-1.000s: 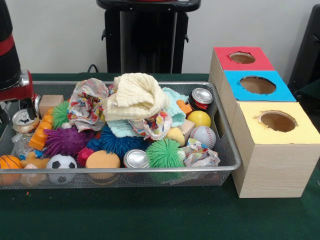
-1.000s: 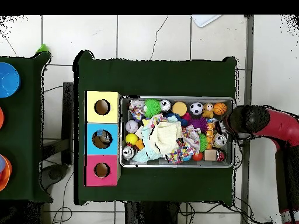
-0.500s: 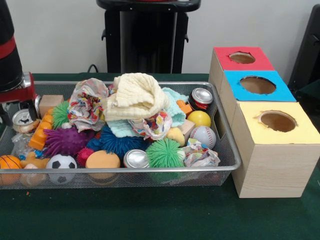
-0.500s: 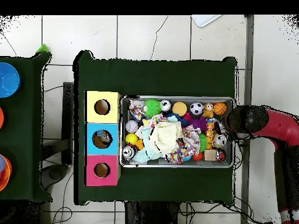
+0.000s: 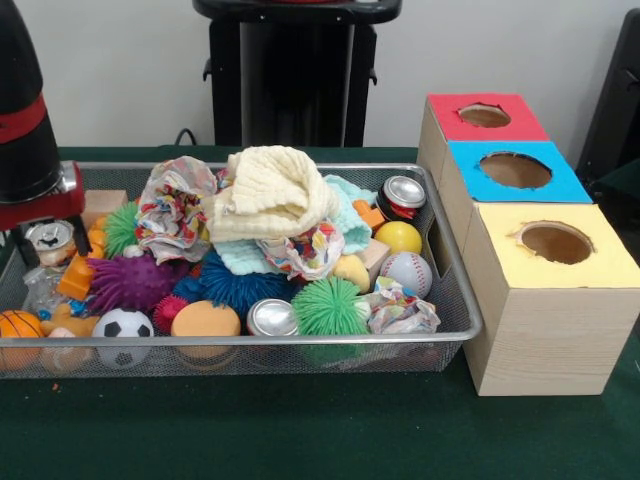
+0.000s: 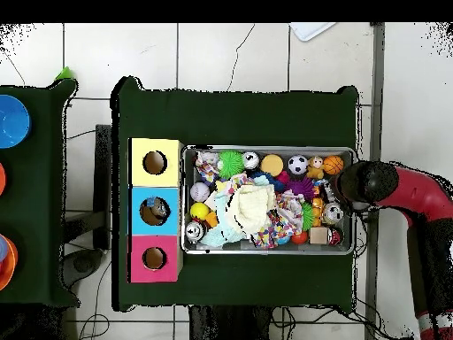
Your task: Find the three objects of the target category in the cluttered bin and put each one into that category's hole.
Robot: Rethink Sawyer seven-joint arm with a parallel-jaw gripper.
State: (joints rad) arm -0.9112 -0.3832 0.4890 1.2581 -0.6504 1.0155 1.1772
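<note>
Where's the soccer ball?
In the front view, the soccer ball sits at the bin's near left corner, between the basketball and the orange ball.

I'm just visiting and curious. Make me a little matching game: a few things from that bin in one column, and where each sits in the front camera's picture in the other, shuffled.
Things:
1. basketball
2. baseball
3. cream cloth
4. soccer ball

Places:
A. top of the pile
B. right side, under the yellow ball
C. front left corner
D. front edge, beside the orange ball

Pairs: 1-C, 2-B, 3-A, 4-D
</note>
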